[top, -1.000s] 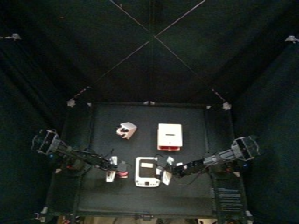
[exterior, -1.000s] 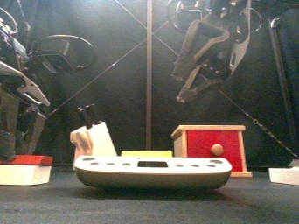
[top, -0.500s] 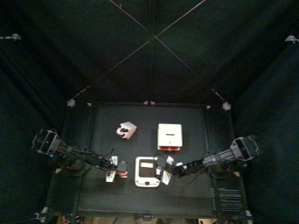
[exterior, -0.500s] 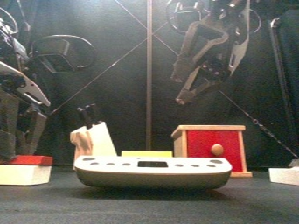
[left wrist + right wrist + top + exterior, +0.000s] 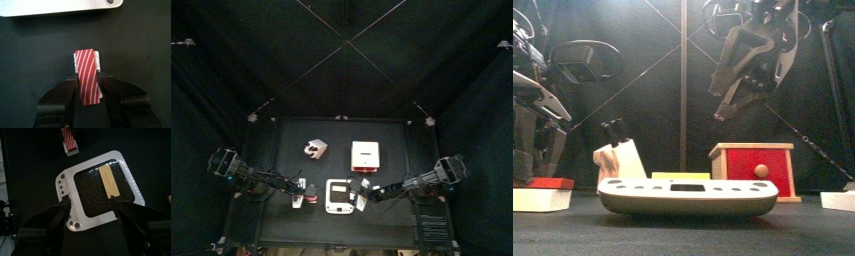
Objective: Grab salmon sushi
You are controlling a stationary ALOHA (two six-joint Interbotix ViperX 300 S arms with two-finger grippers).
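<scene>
The salmon sushi (image 5: pixel 87 67), a small red-striped block with white sides, lies on the black table at the front left (image 5: pixel 540 195) (image 5: pixel 301 201). My left gripper (image 5: pixel 89 79) is down over it. Its jaws press against both long sides, shut on the sushi, which still sits at table level. In the right wrist view the sushi (image 5: pixel 69 140) shows beyond the cooktop's corner. My right gripper (image 5: pixel 90 203) hangs open high above the white cooktop (image 5: pixel 63 183), holding nothing.
The white induction cooktop stands at the front middle with a yellow strip (image 5: pixel 110 180) on it. Behind it are a red wooden box (image 5: pixel 756 170) and a pale knife block (image 5: pixel 620 160). A white piece (image 5: pixel 840 200) lies at the right edge.
The left gripper and the sushi have stayed put. The right arm has stayed still above the cooktop.
</scene>
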